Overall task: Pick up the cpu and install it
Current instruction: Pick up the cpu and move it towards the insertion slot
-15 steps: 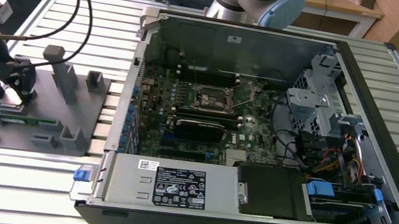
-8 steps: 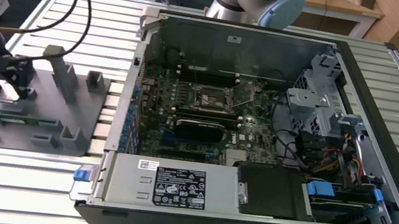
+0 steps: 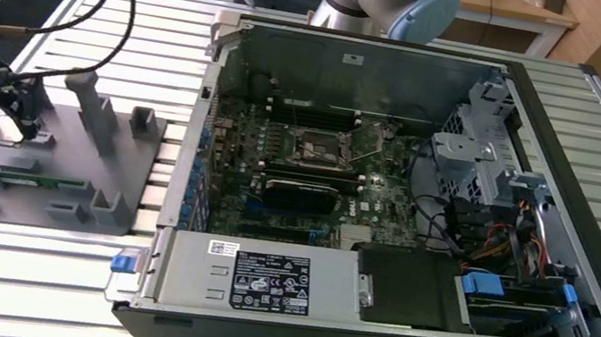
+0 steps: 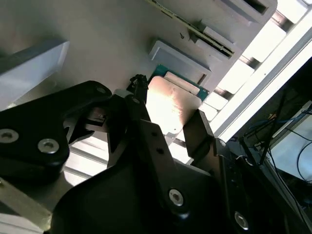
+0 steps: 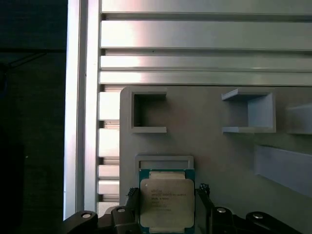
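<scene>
Gripper (image 3: 14,128) is down over the grey fixture plate (image 3: 63,140) at the exterior view's left, well clear of the open computer case (image 3: 549,126). The cpu (image 5: 166,202) lies flat, metal top up, at a low raised frame (image 5: 165,160) near the plate's edge. The fingers (image 5: 132,197) are closed in on it, one against each opposite side edge, with no gap visible in either wrist view. The frame's wall sits right against the cpu's far edge, so it's tight there. Beyond the frame are two open-sided brackets (image 5: 148,112) with bare plate between them, then the slatted metal surface (image 5: 195,36). In the exterior view, tall posts (image 3: 93,104) stand just beside the gripper toward the case, and a green memory stick (image 3: 27,177) lies in its slot on the plate nearby. The socket (image 3: 317,147) in the case is uncovered, with open room above.
</scene>
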`<state>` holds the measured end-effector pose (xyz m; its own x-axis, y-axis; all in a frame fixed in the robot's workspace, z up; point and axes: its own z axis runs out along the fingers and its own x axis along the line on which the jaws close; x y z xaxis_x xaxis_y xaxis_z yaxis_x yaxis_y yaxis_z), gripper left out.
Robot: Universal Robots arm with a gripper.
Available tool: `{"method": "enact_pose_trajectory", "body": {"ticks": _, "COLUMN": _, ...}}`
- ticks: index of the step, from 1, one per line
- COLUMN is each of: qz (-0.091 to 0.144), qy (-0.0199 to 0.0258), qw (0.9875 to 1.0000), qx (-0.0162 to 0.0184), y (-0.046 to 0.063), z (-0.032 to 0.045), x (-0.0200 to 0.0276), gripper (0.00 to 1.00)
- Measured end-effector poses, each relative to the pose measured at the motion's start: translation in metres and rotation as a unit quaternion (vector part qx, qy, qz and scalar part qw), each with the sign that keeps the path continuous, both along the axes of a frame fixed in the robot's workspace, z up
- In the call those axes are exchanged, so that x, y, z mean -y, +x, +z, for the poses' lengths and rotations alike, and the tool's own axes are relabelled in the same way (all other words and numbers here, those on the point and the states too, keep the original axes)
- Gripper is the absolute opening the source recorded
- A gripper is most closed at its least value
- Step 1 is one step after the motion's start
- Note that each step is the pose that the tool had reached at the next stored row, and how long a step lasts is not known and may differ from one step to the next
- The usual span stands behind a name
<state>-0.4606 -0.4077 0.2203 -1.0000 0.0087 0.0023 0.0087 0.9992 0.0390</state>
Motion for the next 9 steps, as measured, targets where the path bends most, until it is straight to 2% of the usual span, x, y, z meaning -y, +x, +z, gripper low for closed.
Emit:
{"method": "enact_pose_trajectory", "body": {"ticks": 4, "qz": 0.000, "qy": 0.0001, "qw": 1.0000, "qx": 0.0000, "y": 0.0000, "z": 0.0053, "x": 0.0000, "gripper": 0.54}}
{"method": "enact_pose_trajectory", "body": {"ticks": 9, "qz": 0.000, "qy": 0.0005, "qw": 1.0000, "qx": -0.0005, "y": -0.0001, "z": 0.0062, "x": 0.0000, "gripper": 0.54}}
